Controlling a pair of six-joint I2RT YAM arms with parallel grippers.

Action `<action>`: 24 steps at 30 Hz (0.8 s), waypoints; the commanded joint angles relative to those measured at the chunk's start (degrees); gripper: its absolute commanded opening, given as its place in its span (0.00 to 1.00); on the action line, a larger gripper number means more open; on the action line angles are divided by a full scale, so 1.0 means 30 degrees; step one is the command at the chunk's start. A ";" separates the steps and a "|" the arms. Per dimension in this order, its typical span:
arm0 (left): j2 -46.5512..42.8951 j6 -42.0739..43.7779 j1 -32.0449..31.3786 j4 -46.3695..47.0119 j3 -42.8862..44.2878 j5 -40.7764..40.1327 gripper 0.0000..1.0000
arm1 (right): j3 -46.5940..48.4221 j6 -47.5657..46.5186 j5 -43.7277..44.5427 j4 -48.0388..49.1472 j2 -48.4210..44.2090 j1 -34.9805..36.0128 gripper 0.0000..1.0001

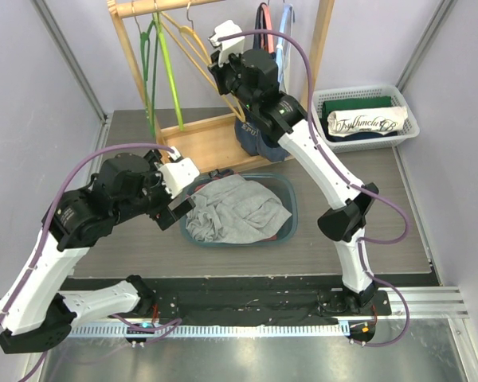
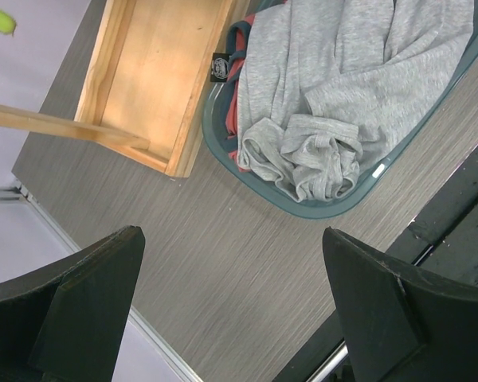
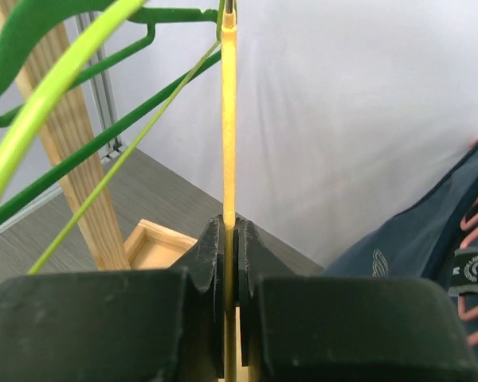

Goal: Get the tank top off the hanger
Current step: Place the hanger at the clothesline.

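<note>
A bare yellow hanger (image 1: 193, 41) hangs from the wooden rod, and my right gripper (image 1: 221, 54) is shut on one of its arms. In the right wrist view the yellow hanger (image 3: 229, 119) runs straight up out of the closed right gripper (image 3: 229, 227). The grey tank top (image 1: 231, 208) lies crumpled in a teal basin (image 1: 291, 216), off any hanger. My left gripper (image 1: 179, 203) hovers open and empty just left of the basin. Its wrist view shows the left gripper (image 2: 231, 235) over bare table, with the tank top (image 2: 342, 87) in the teal basin (image 2: 334, 208) beyond.
Green hangers (image 1: 151, 56) (image 3: 64, 48) hang left of the yellow one. A navy garment (image 1: 259, 142) (image 3: 430, 231) hangs under my right arm. The rack's wooden base tray (image 1: 207, 143) (image 2: 151, 72) sits behind the basin. A white basket (image 1: 366, 119) of folded clothes stands back right.
</note>
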 commanded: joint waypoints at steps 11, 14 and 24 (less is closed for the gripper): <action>0.0097 -0.0159 0.0431 0.0804 0.0303 -0.0230 1.00 | 0.2094 -0.0375 -0.2295 0.4118 0.1393 -0.1709 0.01; 0.0214 -0.0276 0.0606 0.0833 0.0332 -0.0113 1.00 | 0.2416 -0.0258 -0.2502 0.4354 0.1773 -0.1885 0.01; 0.0595 -0.0364 0.0812 0.0950 0.0683 0.0268 1.00 | 0.1919 0.0446 -0.3820 0.4268 0.2243 -0.1856 0.01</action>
